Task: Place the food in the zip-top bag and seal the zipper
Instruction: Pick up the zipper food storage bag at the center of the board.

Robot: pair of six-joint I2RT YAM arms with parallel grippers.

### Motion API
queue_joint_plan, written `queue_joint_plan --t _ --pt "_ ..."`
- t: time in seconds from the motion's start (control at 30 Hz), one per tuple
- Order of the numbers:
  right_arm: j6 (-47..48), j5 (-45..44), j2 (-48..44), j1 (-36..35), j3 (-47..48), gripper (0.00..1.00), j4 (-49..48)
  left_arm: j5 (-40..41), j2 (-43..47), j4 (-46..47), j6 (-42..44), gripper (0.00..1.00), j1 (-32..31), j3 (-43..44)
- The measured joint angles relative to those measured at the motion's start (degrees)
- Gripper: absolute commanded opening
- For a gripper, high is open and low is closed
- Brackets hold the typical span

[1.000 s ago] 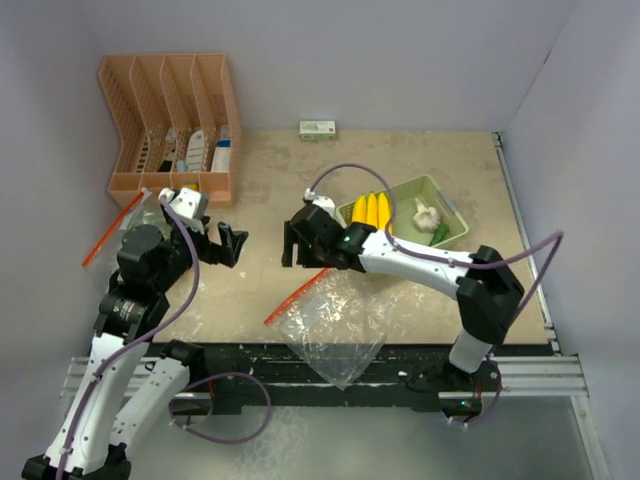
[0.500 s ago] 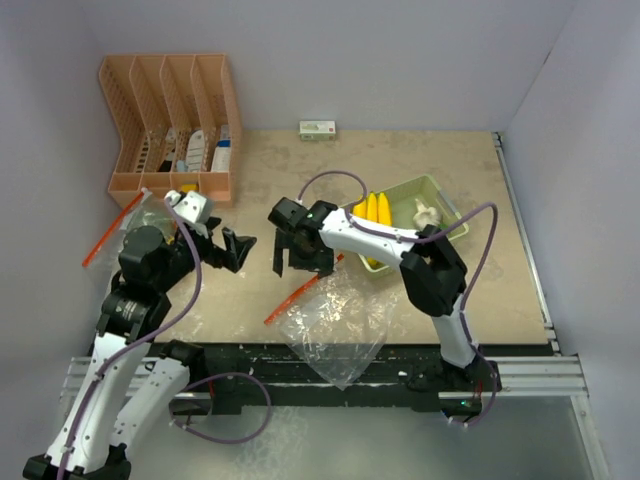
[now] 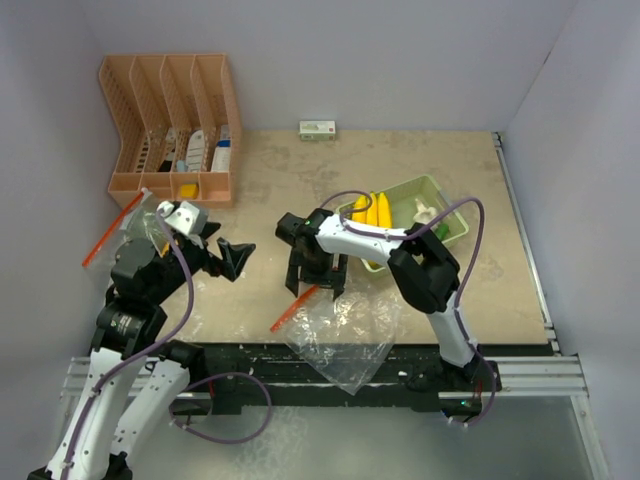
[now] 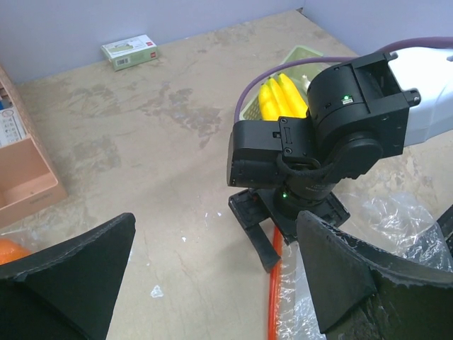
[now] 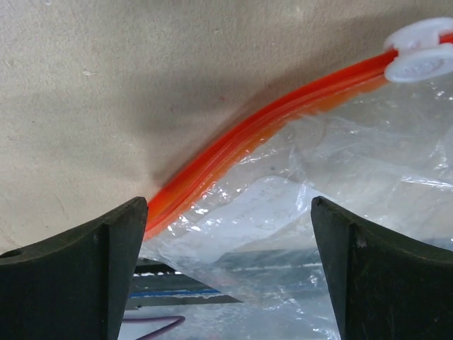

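Right gripper (image 3: pixel 318 285) is straddling the orange zipper strip (image 5: pixel 269 120) of the clear plastic zip-top bag (image 3: pixel 340 335), fingers (image 5: pixel 71 269) spread wide; left gripper (image 3: pixel 238 258) is hovering alongside, fingers (image 4: pixel 64 269) apart, empty.

Yellow bananas (image 3: pixel 372 210), white bulb (image 3: pixel 424 210), crumpled clear bag (image 3: pixel 340 330)

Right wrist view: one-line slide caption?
Open right gripper above the orange zipper of the clear zip-top bag, white slider at upper right.

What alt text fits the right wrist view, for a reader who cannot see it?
The open right gripper hangs close over the orange zipper of a clear zip-top bag on a beige table, one dark finger at each lower corner. The white slider sits at the zipper's upper right end.
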State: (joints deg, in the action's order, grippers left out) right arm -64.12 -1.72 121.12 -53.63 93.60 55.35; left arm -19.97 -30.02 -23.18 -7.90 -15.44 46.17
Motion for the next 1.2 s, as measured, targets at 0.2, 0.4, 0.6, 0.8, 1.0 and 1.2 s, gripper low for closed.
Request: queue_joint_plan --t 0.2,0.4,0.6,0.8,1.0,1.2 --pt "-0.20 -0.02 0.74 -0.07 -1.75 0.83 -2.84 0.00 0.26 -0.09 -0.11 0.99 0.00 -0.28" --pt "-0.66 0.42 -0.85 -0.35 -5.25 0.04 -5.62 0.00 0.46 -0.11 -0.11 0.99 0.00 -0.44" --pt "-0.81 -2.82 -3.34 -1.27 -7.93 0.00 -8.50 0.09 0.11 -0.11 -0.11 0.99 0.00 -0.44" --pt "4.00 -8.57 -7.76 -2.62 -7.67 0.00 -11.43 0.20 -0.50 -0.50 -0.11 1.00 0.00 -0.44" --pt "18.25 -10.51 -17.88 -2.82 -7.80 0.00 -19.71 -1.40 -0.66 -0.04 -1.07 0.99 0.00 -0.94" --pt "31.93 -7.67 -27.93 -2.75 -11.26 0.00 -31.47 -9.66 -0.63 2.93 -3.69 1.00 0.00 -3.56"
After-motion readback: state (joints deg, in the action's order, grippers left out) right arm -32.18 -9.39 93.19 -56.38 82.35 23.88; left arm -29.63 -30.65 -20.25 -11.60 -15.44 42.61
